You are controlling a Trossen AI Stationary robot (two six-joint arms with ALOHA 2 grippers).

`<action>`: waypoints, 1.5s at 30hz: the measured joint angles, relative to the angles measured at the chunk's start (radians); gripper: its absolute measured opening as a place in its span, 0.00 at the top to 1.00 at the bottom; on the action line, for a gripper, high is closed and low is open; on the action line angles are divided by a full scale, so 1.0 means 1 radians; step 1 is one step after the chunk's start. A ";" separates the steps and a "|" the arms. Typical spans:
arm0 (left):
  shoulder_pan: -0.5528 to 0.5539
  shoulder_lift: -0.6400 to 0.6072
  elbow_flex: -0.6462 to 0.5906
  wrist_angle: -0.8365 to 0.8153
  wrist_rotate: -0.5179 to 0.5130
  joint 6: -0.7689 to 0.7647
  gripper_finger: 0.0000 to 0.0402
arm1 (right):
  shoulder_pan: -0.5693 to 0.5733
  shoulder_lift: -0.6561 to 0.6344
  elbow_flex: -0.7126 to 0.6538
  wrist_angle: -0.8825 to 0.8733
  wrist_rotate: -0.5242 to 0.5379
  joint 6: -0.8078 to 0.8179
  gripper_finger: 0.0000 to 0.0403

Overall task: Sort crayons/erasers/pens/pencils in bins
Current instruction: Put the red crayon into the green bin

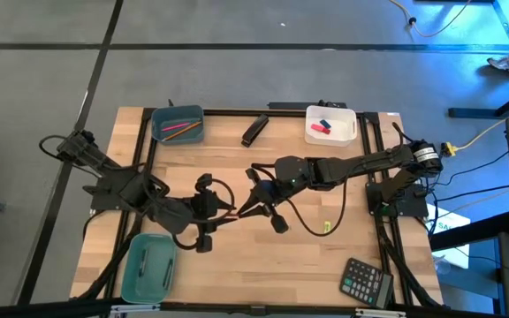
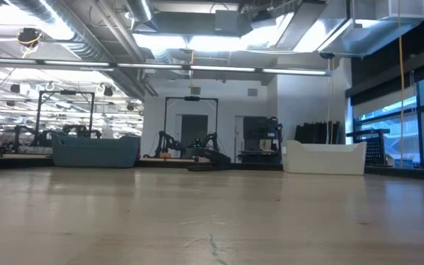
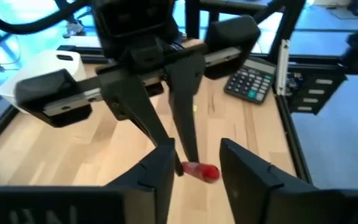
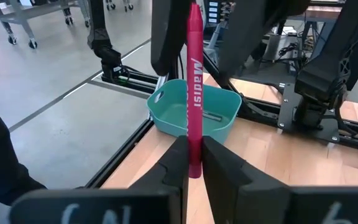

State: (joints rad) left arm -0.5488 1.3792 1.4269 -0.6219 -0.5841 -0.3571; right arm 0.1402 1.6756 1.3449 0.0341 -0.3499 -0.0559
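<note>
A pink-red crayon (image 4: 195,93) with white lettering is lifted over the middle of the table. My right gripper (image 4: 194,155) is shut on it, reaching in from the table's right (image 1: 247,208). My left gripper (image 3: 197,168) comes from the left (image 1: 228,210) and is open, its fingers standing on either side of the crayon's free end (image 3: 204,172). I cannot tell whether they touch it. The blue-grey bin (image 1: 178,124) holds coloured pencils, and the white bin (image 1: 330,124) holds pink-red and dark blue erasers. The teal bin (image 1: 148,267) holds a dark pen. My right gripper pinches the crayon between its two fingers near one end (image 4: 195,163). The rest of the crayon sticks out past the fingertips, between the left gripper's fingers. The crayon is clear of the table.
A black oblong object (image 1: 254,129) lies at the far edge between the blue-grey and white bins. A black calculator (image 1: 366,281) sits at the near right corner. A small yellow-green bit (image 1: 328,227) lies right of centre. Black rails frame the tabletop.
</note>
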 joint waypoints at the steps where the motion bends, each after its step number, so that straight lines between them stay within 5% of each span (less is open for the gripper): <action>1: 0.000 0.000 0.000 -0.003 0.009 0.001 0.72 | 0.000 0.000 0.000 0.000 0.000 0.000 0.89; 25: 0.008 0.000 0.000 -0.040 0.027 -0.006 0.98 | -0.001 0.000 0.000 -0.005 0.001 0.004 0.89; 30: 0.009 -0.012 0.000 -0.125 0.029 -0.062 0.97 | -0.004 -0.001 0.001 -0.060 0.119 0.046 0.87; 35: 0.005 -0.078 0.000 -0.404 0.231 -0.360 0.97 | -0.032 -0.002 0.001 -0.199 0.180 0.108 0.77; 40: -0.032 -0.101 -0.007 -0.691 0.586 -0.675 0.97 | -0.044 -0.002 0.000 -0.346 0.211 0.219 0.66; 45: -0.165 -0.101 -0.162 -0.615 0.789 -0.894 0.97 | -0.046 -0.002 0.000 -0.513 0.262 0.352 0.63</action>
State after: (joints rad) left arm -0.7137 1.2785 1.2649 -1.2365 0.2046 -1.2511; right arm 0.0946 1.6736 1.3453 -0.4789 -0.0882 0.2957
